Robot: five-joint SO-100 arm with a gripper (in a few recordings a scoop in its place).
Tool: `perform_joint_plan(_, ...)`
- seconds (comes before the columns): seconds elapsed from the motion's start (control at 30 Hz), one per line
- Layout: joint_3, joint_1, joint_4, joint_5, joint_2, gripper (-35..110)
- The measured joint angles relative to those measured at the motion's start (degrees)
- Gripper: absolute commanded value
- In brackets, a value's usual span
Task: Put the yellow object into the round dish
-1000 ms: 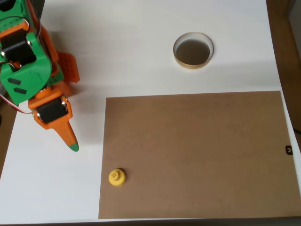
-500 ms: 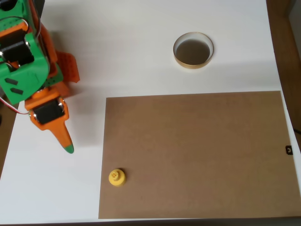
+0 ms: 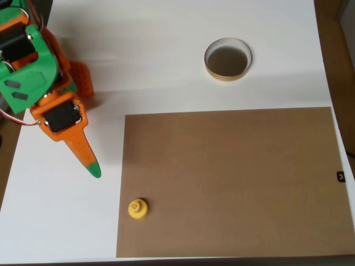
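The yellow object (image 3: 137, 208) stands upright on the left edge of the brown mat (image 3: 233, 183), near the table's front. At the back of the white table (image 3: 155, 55) sits the round dish (image 3: 228, 59), tan-rimmed, dark inside and holding nothing. My gripper (image 3: 94, 168) hangs over the white surface left of the mat, an orange finger with a green tip pointing down-right. That tip is up-left of the yellow object and well apart from it. A single finger shows from above, so the jaw gap is hidden. Nothing is seen held.
The orange and green arm body (image 3: 33, 72) takes up the top left corner. An orange part (image 3: 81, 78) sticks out beside it. A small black mark (image 3: 340, 177) sits at the mat's right edge. Bare white table lies between the mat and the dish.
The gripper tip swung slightly left and then to the right, ending a little nearer the mat. The yellow object and the dish have not moved.
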Motion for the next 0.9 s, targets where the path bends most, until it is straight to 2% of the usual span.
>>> perform_joint_plan(0.13,-3.9,0.4,-3.2,1.7,-8.1,8)
perform_joint_plan(0.3,-9.3,0.2,-6.2,2.6,-19.6,0)
perform_joint_plan(0.4,-12.7,-0.4,-7.4,3.7,-25.9,0)
perform_joint_plan(0.7,-19.9,-2.2,-8.6,4.5,-38.7,19)
perform_joint_plan(0.9,-27.3,-3.9,-7.6,5.4,-51.2,24)
